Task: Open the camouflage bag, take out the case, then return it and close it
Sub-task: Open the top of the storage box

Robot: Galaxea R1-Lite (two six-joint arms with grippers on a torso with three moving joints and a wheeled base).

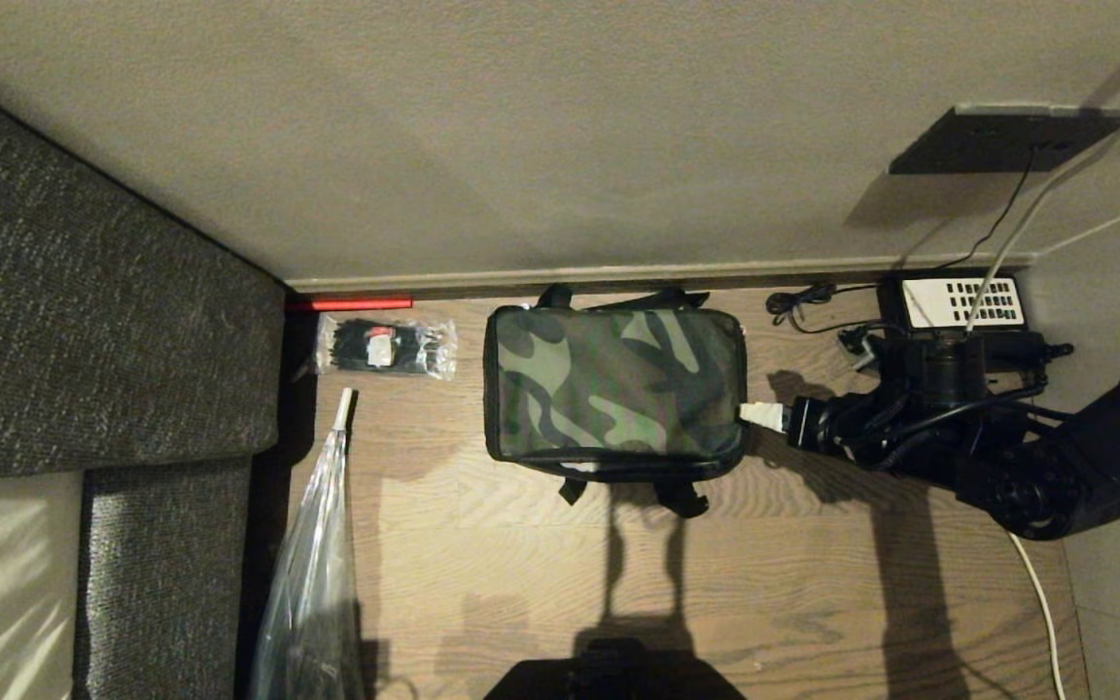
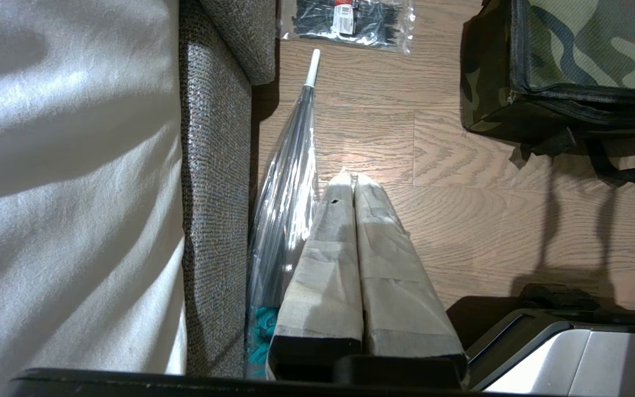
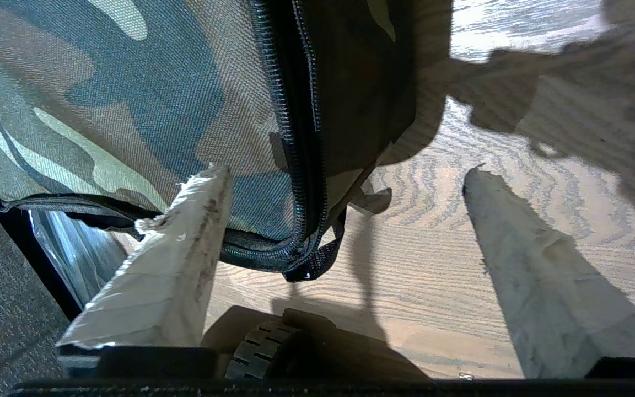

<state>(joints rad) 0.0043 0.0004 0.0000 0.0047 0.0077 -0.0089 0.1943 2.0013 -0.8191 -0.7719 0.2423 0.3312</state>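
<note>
Nearest you, the left gripper hung parked over the floor beside the sofa, its jaws pressed together on nothing, with a clear folded umbrella lying along the sofa's edge. Farther in, your right gripper sat at the right end of the camouflage bag, jaws spread wide and gripping nothing, one finger over the bag's zipped corner. The bag stood closed near the wall, a packet of cable ties to its left.

camouflage bag on floor; cable-tie packet left, right pincer beside bag's right end.
</note>
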